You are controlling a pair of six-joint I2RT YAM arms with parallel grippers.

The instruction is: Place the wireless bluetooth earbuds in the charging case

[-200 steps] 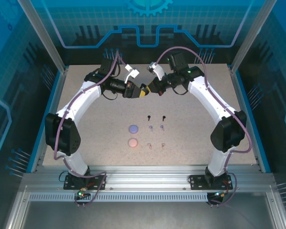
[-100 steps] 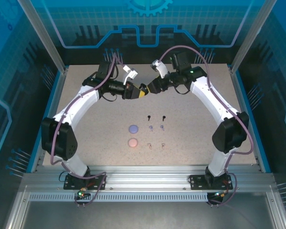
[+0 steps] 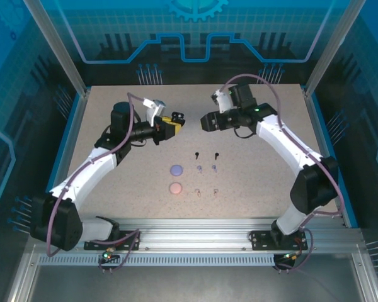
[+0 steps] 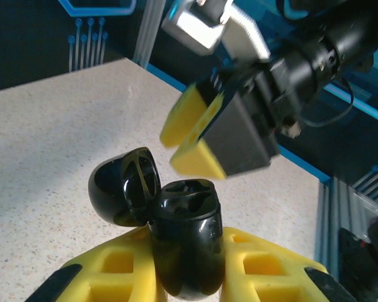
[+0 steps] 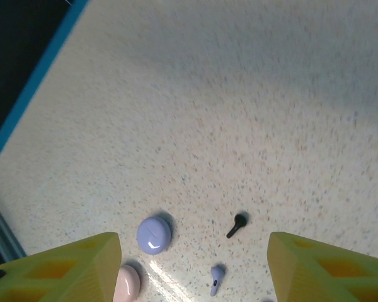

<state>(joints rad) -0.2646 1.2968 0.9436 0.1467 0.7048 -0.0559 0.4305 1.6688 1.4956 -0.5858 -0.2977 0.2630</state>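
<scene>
Six earbuds [image 3: 200, 168], well apart from right claw [image 3: 201, 121]

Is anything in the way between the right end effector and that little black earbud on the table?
Nothing visible. The right end effector hangs open over bare table, and the black earbud lies free in plain sight below. The lavender case sits apart from it.

The table [image 3: 252, 182] under me is a speckled beige slab. A blue border strip [image 3: 63, 154] runs along its 9 o'clock side. At 6 o'clock lies an aluminium rail [image 3: 195, 234], with a slotted strip [image 3: 195, 259] beside it on the near side. At 12 o'clock stands a blue back panel [image 3: 195, 38] bearing a gear emblem [image 3: 198, 7]. Aluminium posts [image 3: 57, 44] rise at 11 and 1 o'clock.
</scene>
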